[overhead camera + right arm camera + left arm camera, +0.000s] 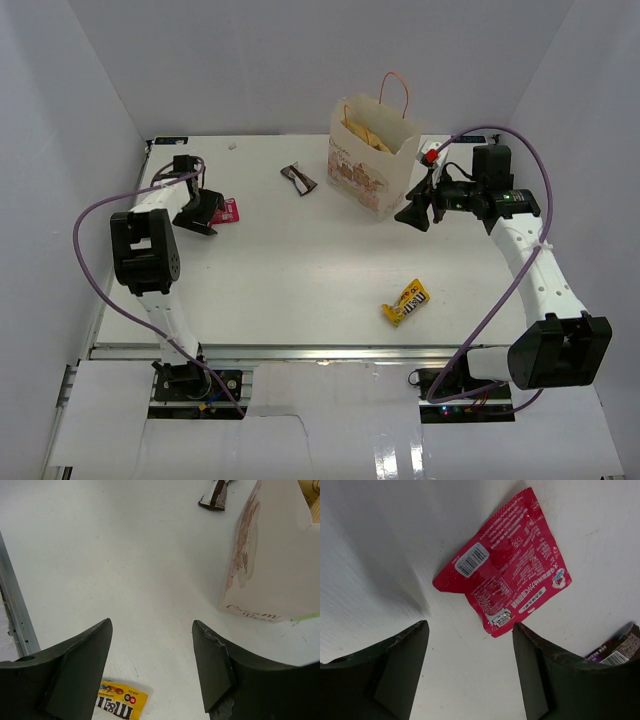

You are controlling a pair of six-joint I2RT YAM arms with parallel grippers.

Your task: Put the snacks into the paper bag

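My left gripper (pixel 470 630) hangs wide open and empty, the pink packet (pixel 505 575) lying flat just ahead for a pinch, while my right gripper (pixel 150 625), likewise open and empty, hovers beside the paper bag (pixel 270 570).

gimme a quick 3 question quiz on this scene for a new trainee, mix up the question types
1. Short answer: what already shows inside the paper bag?
2. Pick one: what lies on the table just ahead of the left gripper? A pink packet, B dark brown wrapper, C M&M's pouch.
3. True or false: the right gripper is shut on the M&M's pouch.

Key:
1. The tan chip bag.
2. A, the pink packet.
3. False. The right gripper is open and empty, and the M&M's pouch lies on the table.
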